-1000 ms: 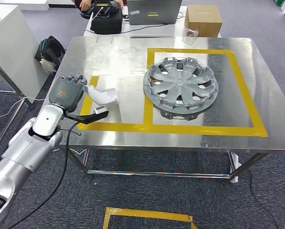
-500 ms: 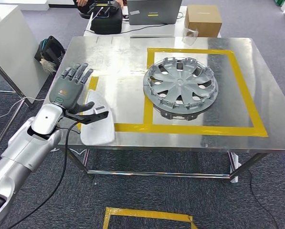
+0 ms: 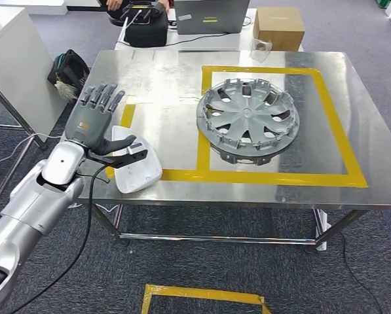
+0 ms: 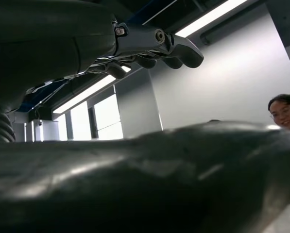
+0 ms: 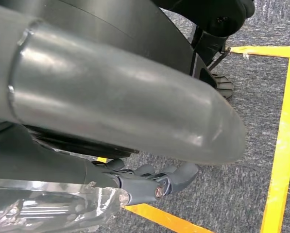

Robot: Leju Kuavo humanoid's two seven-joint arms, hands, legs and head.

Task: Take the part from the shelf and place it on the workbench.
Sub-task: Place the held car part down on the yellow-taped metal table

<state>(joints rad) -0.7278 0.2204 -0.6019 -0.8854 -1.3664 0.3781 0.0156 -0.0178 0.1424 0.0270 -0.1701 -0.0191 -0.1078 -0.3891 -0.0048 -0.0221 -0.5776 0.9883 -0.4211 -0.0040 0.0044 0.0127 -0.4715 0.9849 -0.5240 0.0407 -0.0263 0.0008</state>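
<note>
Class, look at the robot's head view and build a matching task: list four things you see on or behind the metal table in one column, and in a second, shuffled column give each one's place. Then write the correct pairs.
Things:
1. white part
2. hubcap
3. cardboard box
4. left hand

Places:
A. inside the big yellow tape rectangle
B. on the far desk, behind the metal table
C. at the table's near left edge, partly over the yellow tape
D. fingers spread, just above the white part

Pairs: 1-C, 2-A, 3-B, 4-D
</note>
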